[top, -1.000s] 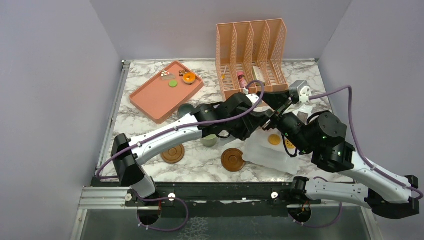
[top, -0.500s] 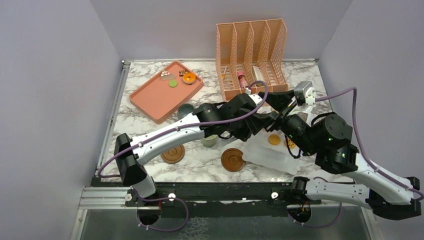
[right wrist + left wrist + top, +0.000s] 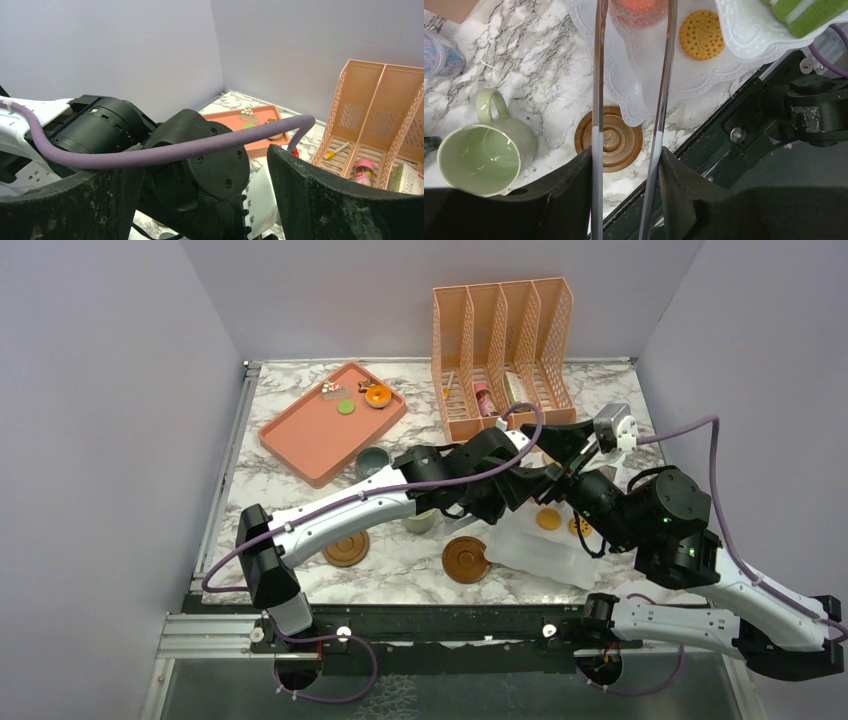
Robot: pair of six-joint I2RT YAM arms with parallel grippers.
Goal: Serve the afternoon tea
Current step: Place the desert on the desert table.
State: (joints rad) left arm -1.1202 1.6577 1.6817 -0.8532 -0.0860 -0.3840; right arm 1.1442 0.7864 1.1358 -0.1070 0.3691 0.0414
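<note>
- Left gripper (image 3: 625, 152): narrowed onto a pair of thin metal tongs (image 3: 597, 100), one finger pressed against each blade.
- The tong tips run out of the top of the left wrist view. They flank an orange-red round piece (image 3: 639, 10) that is cut off by the edge. What it is and whether the tips touch it cannot be told.
- Below the tongs is a white embossed plate (image 3: 684, 80) holding a round yellow dotted cookie (image 3: 701, 34).
- A green-and-white striped cake (image 3: 811, 12) is cropped at the corner.
- One round brown ridged coaster (image 3: 611, 142) has its far edge tucked under the plate rim.
- The second brown coaster (image 3: 345, 547) lies apart on the marble counter (image 3: 400, 575), partly under the left arm.
- The pale green mug (image 3: 481, 157) stands upright and empty beside the first coaster. In the top view it is mostly hidden by the arm.
- The grey-blue mug (image 3: 373, 460) sits by the corner of the salmon-pink tray (image 3: 310, 435).
- An orange donut (image 3: 378, 395) and other small sweets are on the tray, too small to make out.
- Right gripper (image 3: 200, 165): jaws wide, nothing between them, raised above the left arm's wrist, which blocks part of its view.
</note>
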